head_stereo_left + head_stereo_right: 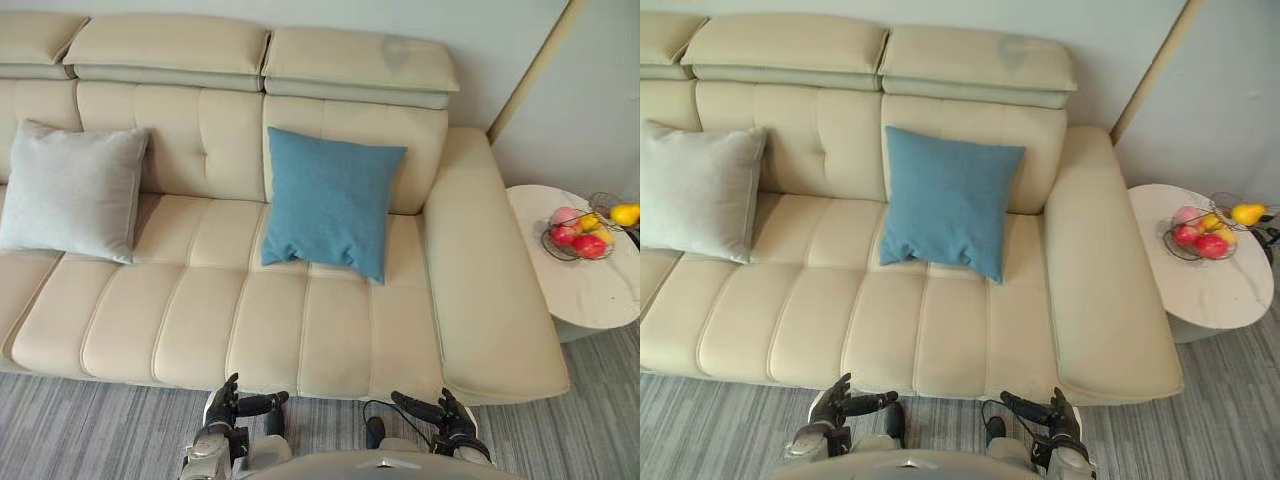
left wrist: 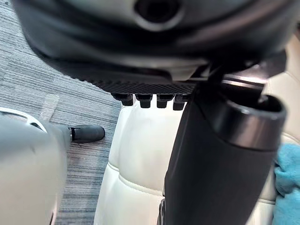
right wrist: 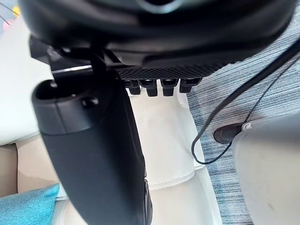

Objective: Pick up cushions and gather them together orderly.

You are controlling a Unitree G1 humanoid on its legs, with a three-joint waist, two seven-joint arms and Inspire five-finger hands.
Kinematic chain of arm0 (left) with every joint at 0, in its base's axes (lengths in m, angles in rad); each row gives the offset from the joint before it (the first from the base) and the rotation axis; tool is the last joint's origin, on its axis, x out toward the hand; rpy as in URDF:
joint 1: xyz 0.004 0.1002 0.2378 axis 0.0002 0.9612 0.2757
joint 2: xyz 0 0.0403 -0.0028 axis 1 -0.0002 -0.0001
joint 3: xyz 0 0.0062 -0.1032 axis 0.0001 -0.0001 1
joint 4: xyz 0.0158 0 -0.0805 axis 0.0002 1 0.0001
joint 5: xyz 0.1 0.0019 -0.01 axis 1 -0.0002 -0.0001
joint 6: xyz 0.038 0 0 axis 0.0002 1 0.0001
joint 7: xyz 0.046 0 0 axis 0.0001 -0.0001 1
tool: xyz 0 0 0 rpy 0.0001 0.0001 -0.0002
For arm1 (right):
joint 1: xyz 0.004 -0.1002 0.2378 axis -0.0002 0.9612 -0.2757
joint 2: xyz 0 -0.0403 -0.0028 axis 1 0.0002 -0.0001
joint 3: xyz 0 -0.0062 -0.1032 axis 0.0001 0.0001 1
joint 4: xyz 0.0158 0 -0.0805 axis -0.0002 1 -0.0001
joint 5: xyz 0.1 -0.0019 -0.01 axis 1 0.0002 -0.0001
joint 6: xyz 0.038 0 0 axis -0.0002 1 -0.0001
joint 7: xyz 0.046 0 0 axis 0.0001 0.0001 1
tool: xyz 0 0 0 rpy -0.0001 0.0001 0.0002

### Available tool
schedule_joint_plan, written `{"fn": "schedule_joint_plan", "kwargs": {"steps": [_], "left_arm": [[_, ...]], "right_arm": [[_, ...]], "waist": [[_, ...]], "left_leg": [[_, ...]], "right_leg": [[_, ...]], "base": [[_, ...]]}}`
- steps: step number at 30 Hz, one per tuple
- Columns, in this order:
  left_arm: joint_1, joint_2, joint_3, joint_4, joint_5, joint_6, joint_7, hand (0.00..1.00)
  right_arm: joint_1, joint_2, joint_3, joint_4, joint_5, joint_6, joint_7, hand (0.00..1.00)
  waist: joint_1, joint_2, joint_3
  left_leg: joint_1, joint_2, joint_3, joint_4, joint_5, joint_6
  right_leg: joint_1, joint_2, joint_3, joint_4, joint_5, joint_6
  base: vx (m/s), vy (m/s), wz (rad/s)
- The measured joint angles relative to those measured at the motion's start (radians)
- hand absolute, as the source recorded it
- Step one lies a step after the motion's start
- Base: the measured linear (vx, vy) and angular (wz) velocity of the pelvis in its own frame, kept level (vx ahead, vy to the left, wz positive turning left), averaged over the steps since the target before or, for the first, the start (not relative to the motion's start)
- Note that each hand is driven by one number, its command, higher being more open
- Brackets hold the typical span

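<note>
Left eye view: blue cushion (image 1: 330, 200) is leaning at centre and grey cushion (image 1: 72, 188) at upper left, well apart on the sofa (image 1: 250, 320). Left hand (image 1: 235, 405) and right hand (image 1: 440, 410) are hanging spread and empty at the bottom edge. Nothing is gathered yet, so reaching for a cushion is probably coming next.

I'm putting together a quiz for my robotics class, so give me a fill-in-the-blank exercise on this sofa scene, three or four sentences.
1. The grey cushion sits to the robot's ____ of the blue cushion.
2. Both cushions rest on the beige ____.
3. The wire basket on the round side table holds ____.
4. The left hand and right hand each hold ____.

Missing words: left; sofa; fruit; nothing.
</note>
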Motion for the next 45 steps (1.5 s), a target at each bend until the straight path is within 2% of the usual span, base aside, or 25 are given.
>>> {"fn": "schedule_joint_plan", "kwargs": {"steps": [2,3,4,5,6,7,8,9,11,12,13,15,17,18,20,21,22,23,24,26,27,33,39,40,45], "left_arm": [[-0.012,-0.002,0.000,0.000,0.000,0.001,0.000,1.00],[-0.012,-0.011,0.006,-0.002,0.002,0.001,0.000,1.00],[-0.014,-0.015,0.028,-0.003,0.003,0.001,-0.001,1.00],[-0.014,-0.014,0.030,-0.010,0.003,0.003,0.001,1.00],[-0.012,-0.012,0.046,-0.020,0.008,0.006,0.001,1.00],[-0.013,-0.025,0.050,-0.020,0.009,0.008,0.000,1.00],[-0.013,-0.052,0.056,-0.025,0.010,0.009,0.000,1.00],[-0.012,-0.061,0.063,-0.032,0.016,0.008,-0.001,1.00],[-0.051,-0.053,0.057,-0.036,0.021,0.009,0.008,1.00],[-0.058,-0.057,0.052,-0.034,0.021,0.012,0.008,1.00],[-0.062,-0.078,0.019,-0.040,0.022,0.010,0.008,1.00],[-0.057,-0.099,-0.011,-0.045,0.034,0.011,0.009,1.00],[-0.060,-0.108,-0.024,-0.060,0.041,0.011,0.005,1.00],[-0.060,-0.110,-0.023,-0.067,0.041,0.010,0.008,1.00],[-0.059,-0.110,-0.022,-0.067,0.041,0.010,0.008,1.00],[-0.057,-0.110,-0.020,-0.064,0.042,0.010,0.008,1.00],[-0.057,-0.110,-0.020,-0.064,0.042,0.010,0.008,1.00],[-0.054,-0.113,-0.012,-0.058,0.042,0.011,0.007,1.00],[-0.053,-0.116,-0.012,-0.058,0.042,0.011,0.007,1.00],[-0.041,-0.087,-0.012,-0.055,0.042,0.019,0.009,1.00],[-0.039,-0.084,-0.012,-0.049,0.042,0.022,0.009,1.00],[-0.015,-0.059,-0.013,0.005,0.059,0.024,0.009,1.00],[-0.014,-0.035,-0.011,0.054,0.081,0.031,0.008,1.00],[-0.016,-0.035,-0.002,0.100,0.082,0.030,0.002,1.00],[-0.016,-0.035,-0.002,0.100,0.082,0.030,0.002,1.00]], "right_arm": [[0.000,0.011,0.000,0.000,0.006,0.002,-0.001,1.00],[-0.008,0.020,0.000,-0.002,0.014,0.005,-0.001,1.00],[-0.011,0.035,0.000,-0.001,0.019,0.009,-0.001,1.00],[-0.004,0.043,0.001,0.001,0.020,0.011,0.001,1.00],[-0.005,0.045,-0.001,0.003,0.020,0.009,0.001,1.00],[-0.015,0.044,-0.001,0.001,0.021,0.006,-0.001,1.00],[-0.034,0.021,-0.001,-0.005,0.021,0.002,-0.005,1.00],[-0.051,0.021,0.001,-0.006,0.021,0.002,-0.008,1.00],[-0.092,0.028,0.000,-0.010,0.029,0.002,-0.022,1.00],[-0.103,0.023,0.000,-0.012,0.033,0.000,-0.023,1.00],[-0.104,0.021,0.000,-0.027,0.039,-0.002,-0.029,1.00],[-0.079,0.022,0.001,-0.030,0.039,0.002,-0.035,1.00],[-0.048,0.032,0.001,-0.028,0.039,0.010,-0.042,1.00],[-0.035,0.032,0.001,-0.028,0.040,0.013,-0.044,1.00],[-0.024,0.032,0.002,-0.029,0.042,0.013,-0.044,1.00],[-0.020,0.029,0.000,-0.029,0.043,0.014,-0.041,1.00],[-0.020,0.028,0.000,-0.029,0.043,0.015,-0.041,1.00],[-0.020,0.028,-0.007,-0.027,0.043,0.016,-0.039,1.00],[-0.021,0.026,-0.011,-0.028,0.043,0.016,-0.039,1.00],[-0.020,0.062,-0.017,0.003,0.050,0.019,-0.020,1.00],[-0.022,0.063,-0.027,0.016,0.051,0.020,-0.014,1.00],[-0.034,0.049,-0.133,0.076,0.056,0.025,-0.016,1.00],[-0.040,0.042,-0.204,0.114,0.056,0.038,-0.017,1.00],[-0.068,-0.008,-0.196,0.167,0.054,0.043,-0.013,1.00],[-0.068,-0.008,-0.196,0.167,0.054,0.043,-0.013,1.00]], "waist": [[-0.001,-0.011,-0.001],[0.013,0.001,0.001],[0.008,-0.004,0.001],[0.007,-0.025,-0.006],[0.015,-0.055,-0.018],[0.024,-0.044,-0.029],[0.048,-0.017,-0.036],[0.061,-0.021,-0.031],[0.067,-0.043,-0.021],[0.069,-0.014,-0.006],[0.069,0.031,0.012],[0.067,0.063,0.014],[0.063,0.058,0.019],[0.062,0.056,0.019],[0.056,0.053,0.021],[0.048,0.056,0.019],[0.048,0.056,0.019],[0.041,0.065,0.015],[0.039,0.063,0.015],[0.019,0.006,-0.014],[0.016,0.002,-0.018],[0.011,0.015,-0.048],[0.007,0.013,-0.052],[-0.014,0.044,-0.017],[-0.014,0.044,-0.017]], "left_leg": [[-0.018,0.008,-0.004,0.031,-0.011,0.008],[-0.030,0.039,0.003,0.031,-0.010,0.013],[-0.040,0.047,-0.003,0.055,-0.009,0.014],[-0.044,0.041,-0.014,0.090,-0.015,0.017],[-0.075,0.028,-0.027,0.151,-0.032,0.001],[-0.108,0.031,-0.027,0.178,-0.045,0.005],[-0.136,0.047,-0.030,0.173,-0.039,0.027],[-0.148,0.047,-0.015,0.181,-0.025,0.025],[-0.224,0.029,0.000,0.224,-0.015,0.030],[-0.231,0.044,-0.009,0.225,-0.007,0.025],[-0.228,0.063,-0.029,0.201,0.016,0.021],[-0.226,0.073,-0.035,0.180,0.025,0.013],[-0.259,0.085,-0.021,0.250,-0.012,0.011],[-0.267,0.089,-0.026,0.386,-0.081,0.025],[-0.263,0.094,-0.027,0.492,-0.166,0.039],[-0.250,0.119,-0.030,0.584,-0.239,0.034],[-0.249,0.121,-0.030,0.588,-0.244,0.034],[-0.227,0.129,-0.028,0.588,-0.292,0.014],[-0.222,0.125,-0.028,0.579,-0.299,0.010],[-0.186,0.046,-0.011,0.462,-0.276,0.030],[-0.170,0.028,-0.008,0.436,-0.266,0.034],[-0.106,-0.050,-0.006,0.302,-0.226,0.044],[-0.041,-0.067,-0.007,0.230,-0.186,0.059],[0.127,-0.073,-0.027,-0.011,-0.079,0.042],[0.127,-0.073,-0.027,-0.011,-0.079,0.042]], "right_leg": [[0.000,0.003,-0.009,-0.005,0.007,-0.031],[-0.038,0.010,-0.047,0.112,-0.052,-0.077],[-0.099,-0.006,-0.088,0.362,-0.118,-0.070],[-0.111,-0.028,-0.107,0.536,-0.144,-0.037],[-0.129,-0.033,-0.117,0.550,-0.131,-0.008],[-0.132,-0.023,-0.111,0.505,-0.126,0.000],[-0.088,0.019,-0.092,0.389,-0.153,0.026],[-0.085,0.018,-0.082,0.398,-0.186,0.028],[-0.061,0.014,-0.081,0.274,-0.249,-0.036],[-0.054,0.034,-0.090,0.248,-0.223,-0.043],[-0.024,0.057,-0.109,0.191,-0.186,-0.052],[-0.019,0.066,-0.139,0.183,-0.174,-0.055],[-0.021,0.042,-0.191,0.171,-0.153,-0.069],[-0.020,0.026,-0.201,0.182,-0.150,-0.067],[-0.019,0.009,-0.210,0.194,-0.148,-0.065],[-0.022,-0.004,-0.214,0.202,-0.142,-0.054],[-0.022,-0.004,-0.214,0.202,-0.141,-0.053],[-0.018,-0.010,-0.209,0.198,-0.128,-0.025],[-0.016,-0.011,-0.208,0.193,-0.127,-0.015],[-0.008,-0.058,-0.196,0.135,-0.110,0.016],[0.005,-0.067,-0.191,0.115,-0.105,0.014],[0.052,-0.084,-0.139,0.000,-0.039,0.005],[0.105,-0.074,-0.136,-0.064,-0.021,0.000],[0.160,-0.045,-0.125,-0.106,-0.006,-0.013],[0.160,-0.045,-0.125,-0.106,-0.006,-0.013]], "base": [[-0.08,-0.011,-0.09],[-0.11,-0.070,-0.07],[-0.09,-0.100,0.11],[-0.08,-0.156,0.25],[-0.05,-0.149,0.14],[-0.09,-0.125,-0.30],[-0.09,-0.039,-0.50],[-0.10,-0.035,-0.44],[-0.17,-0.106,-0.14],[-0.22,-0.092,0.04],[-0.21,-0.019,0.19],[-0.22,-0.015,0.39],[-0.09,0.032,0.58],[-0.03,0.054,0.41],[-0.02,0.110,0.21],[-0.04,0.163,0.14],[-0.08,0.269,0.05],[-0.09,0.260,-0.01],[-0.13,0.315,0.07],[-0.11,0.240,0.18],[-0.07,0.164,0.12],[0.00,0.057,0.05],[0.12,-0.015,-0.07],[0.00,0.000,0.00],[0.00,0.000,0.00]]}}
